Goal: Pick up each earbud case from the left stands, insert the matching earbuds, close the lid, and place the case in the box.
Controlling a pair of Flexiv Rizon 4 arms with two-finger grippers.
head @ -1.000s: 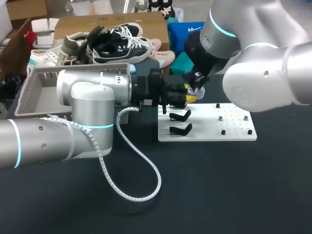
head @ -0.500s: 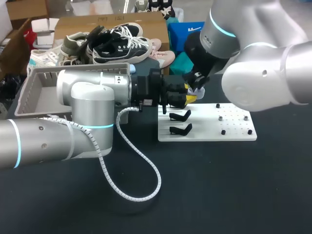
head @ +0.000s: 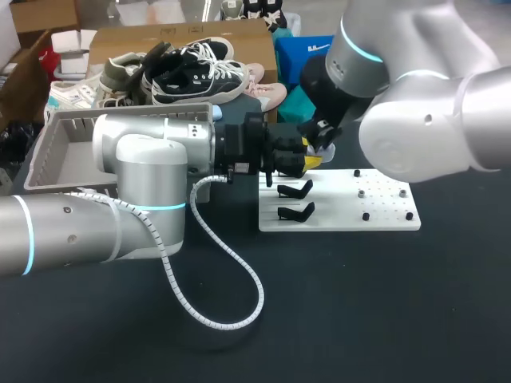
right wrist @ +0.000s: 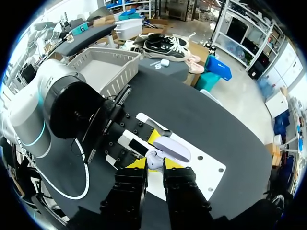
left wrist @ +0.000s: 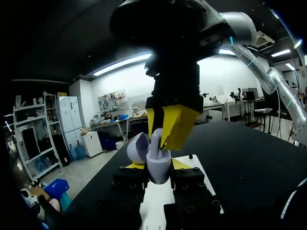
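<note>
Item: earbud case (left wrist: pixel 159 168), pale lilac, lid (left wrist: pixel 136 147) open and tipped back. Location: raised off the worktop (head: pixel 359 311), above the end of the white stand board (head: pixel 383 209) nearest the stands, and pinched from both sides by our left tool (left wrist: pixel 156 166). Our right tool (left wrist: pixel 163 135) stands directly over the open case, pointing down at its mouth. We cannot tell whether it grips an earbud or has let go, since the pale shape beneath it merges with the case. Change logged over the last second: very little. Our left arm (head: pixel 144 183), the case and both tools sit where they did. Only the bulk of our right arm (head: pixel 431 120) has eased a shade toward the left arm's side, its tool staying on the same spot. Reading: we judge this a slow seating of an earbud, not a transfer, so the insert step is under way and not confirmed complete. Outstanding: lid not yet closed; case not yet in the grey box (head: pixel 44 163), which lies well apart on the left arm's side of the worktop. Two black stands (head: pixel 295 190) on the board, nearest the tools, show bare. Caution: with the tools this close, any sideways drift could knock the lid or unseat the earbud.
</note>
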